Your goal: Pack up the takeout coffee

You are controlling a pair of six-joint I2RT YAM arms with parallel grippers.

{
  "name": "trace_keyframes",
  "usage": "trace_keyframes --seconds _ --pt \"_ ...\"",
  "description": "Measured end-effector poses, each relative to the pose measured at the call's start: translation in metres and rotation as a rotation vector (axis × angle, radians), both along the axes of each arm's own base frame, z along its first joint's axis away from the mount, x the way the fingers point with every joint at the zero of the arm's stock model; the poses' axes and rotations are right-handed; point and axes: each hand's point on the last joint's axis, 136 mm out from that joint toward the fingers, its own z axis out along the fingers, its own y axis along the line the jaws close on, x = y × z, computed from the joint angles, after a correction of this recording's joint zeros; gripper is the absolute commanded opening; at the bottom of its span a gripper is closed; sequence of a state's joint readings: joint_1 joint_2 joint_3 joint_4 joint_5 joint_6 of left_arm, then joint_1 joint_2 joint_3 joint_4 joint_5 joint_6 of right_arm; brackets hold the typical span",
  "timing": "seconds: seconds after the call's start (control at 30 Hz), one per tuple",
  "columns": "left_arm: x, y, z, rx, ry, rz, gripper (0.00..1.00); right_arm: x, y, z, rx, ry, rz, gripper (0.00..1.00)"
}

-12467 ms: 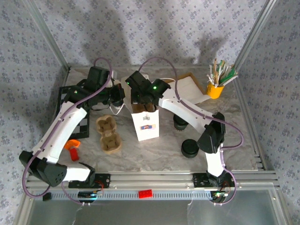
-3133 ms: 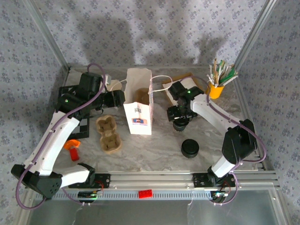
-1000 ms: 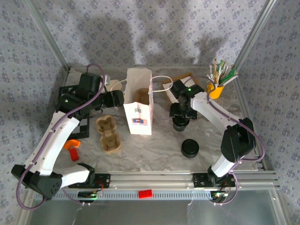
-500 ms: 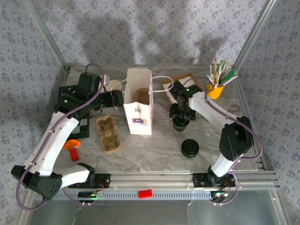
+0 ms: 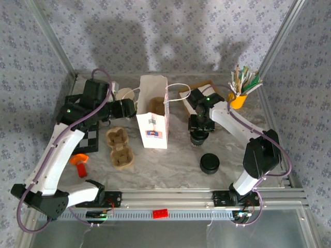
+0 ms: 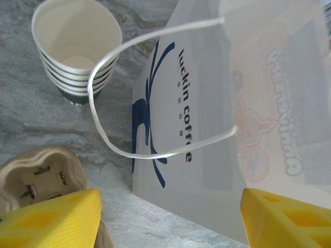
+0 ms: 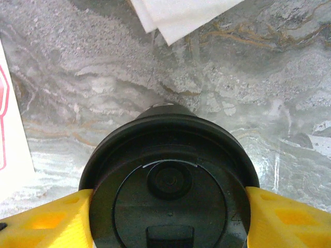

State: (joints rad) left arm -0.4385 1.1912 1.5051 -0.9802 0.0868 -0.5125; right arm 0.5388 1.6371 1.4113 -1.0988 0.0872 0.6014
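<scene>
The takeout coffee (image 5: 198, 137) stands on the marble table right of the white paper bag (image 5: 153, 121). From above I see its round black lid (image 7: 168, 191); the cup under it is hidden. My right gripper (image 7: 168, 217) is over it, and its yellow fingers (image 7: 46, 219) press the lid's rim on both sides. A brown pulp piece (image 5: 156, 106) lies inside the open bag. My left gripper (image 6: 170, 222) hangs open beside the bag's left face (image 6: 217, 103). The bag's white handle loop (image 6: 103, 103) is in front of it, untouched.
A stack of lidless cream cups (image 6: 77, 51) stands behind the bag's left side. A brown pulp tray with two wells lies left of the bag. Another cup with a black lid (image 5: 209, 163) sits near front right. Napkins (image 5: 207, 93) and a yellow stirrer cup (image 5: 238, 98) stand at back right.
The right gripper's fingers have closed in onto the lid's rim. The left gripper has opened wide and drawn slightly left of the bag.
</scene>
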Motion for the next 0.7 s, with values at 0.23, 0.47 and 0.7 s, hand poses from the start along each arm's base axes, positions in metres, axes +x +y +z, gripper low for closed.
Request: trace_keyframes --seconds 0.23,0.47,0.7 --pt "0.002 -0.002 0.014 0.003 -0.009 -0.002 0.75 -0.004 0.001 0.023 0.033 -0.009 0.04 0.64" --pt "-0.002 -0.017 0.014 0.04 -0.015 -0.038 0.76 -0.019 -0.007 0.041 0.034 0.002 0.063 0.63" --pt "0.01 -0.017 0.008 0.098 -0.018 -0.043 0.71 -0.045 -0.013 0.071 0.045 -0.03 0.07 0.62"
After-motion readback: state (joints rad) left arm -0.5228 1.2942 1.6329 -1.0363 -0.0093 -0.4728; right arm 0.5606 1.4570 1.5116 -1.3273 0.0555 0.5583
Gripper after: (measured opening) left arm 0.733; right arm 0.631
